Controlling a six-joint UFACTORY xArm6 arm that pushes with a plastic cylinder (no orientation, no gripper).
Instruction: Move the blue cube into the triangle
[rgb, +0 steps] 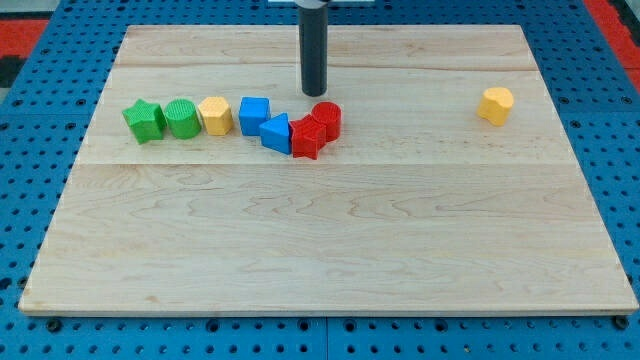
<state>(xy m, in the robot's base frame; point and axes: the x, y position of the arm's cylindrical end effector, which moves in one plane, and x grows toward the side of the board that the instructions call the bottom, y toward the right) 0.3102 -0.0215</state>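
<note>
My tip (316, 93) sits near the far edge of the bench (320, 250), about mid-width. No gripper on this rig: the rod is bare, so nothing is grasped or clamped. It stands upright, just behind the cluster of blocks.

Nearest to it: red cylinder (327, 119), just toward the view's right and bottom of the tip, apparently not touching. In front of that, a red star (307, 139), touching the cylinder.

Blue triangle (276, 132) abuts the red block on the view's left. Blue cube (254, 114) lies to the view's left of the tip and slightly nearer the front edge, touching or almost touching the triangle's back-left side.

Key relation: the cube lies left of the tip; the triangle is to the cube's front-right. Judgement: the tip must get round to the cube's far-left side to push it rightward.

Farther left, in a row: yellow hexagonal block (215, 115), green cylinder (182, 118), green star (144, 120). Second yellow block (495, 104) alone near the far right corner.
</note>
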